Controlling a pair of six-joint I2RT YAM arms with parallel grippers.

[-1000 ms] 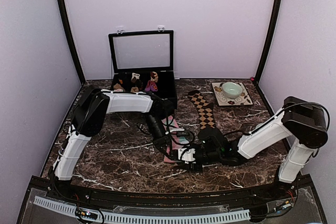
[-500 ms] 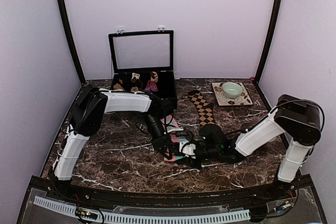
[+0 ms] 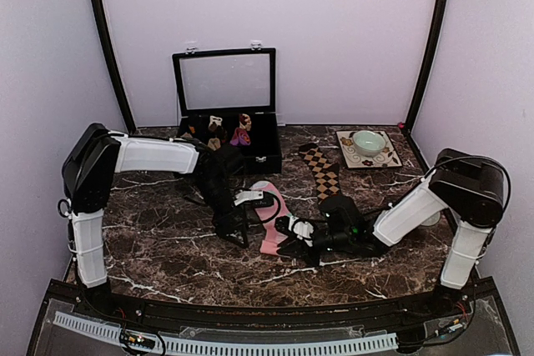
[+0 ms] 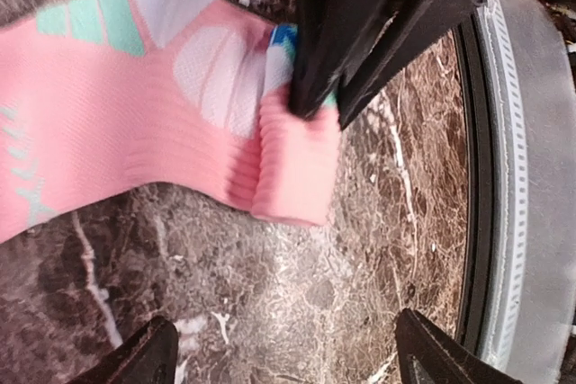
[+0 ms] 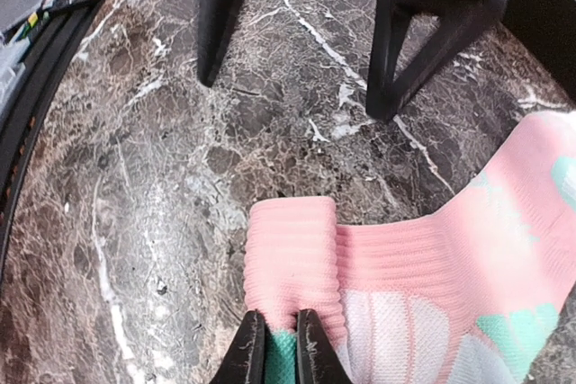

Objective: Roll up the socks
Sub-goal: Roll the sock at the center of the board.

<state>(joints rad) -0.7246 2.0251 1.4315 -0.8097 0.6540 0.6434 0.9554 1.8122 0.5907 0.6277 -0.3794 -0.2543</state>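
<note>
Top view: the pink sock is lying mid-table on dark marble, with the brown checked sock lying near it, farther back and to the right. The left gripper is hovering beside the pink sock's near end. Left wrist view: its jaws are standing wide apart, released, over bare marble. Right wrist view: the right gripper is pinching the pink sock's rolled end tight

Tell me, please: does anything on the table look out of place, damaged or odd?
Nothing is spilled or damaged. The pink sock has only its end folded over, and the right gripper pinches that fold. The checked sock lies flat behind it, not yet rolled.
</note>
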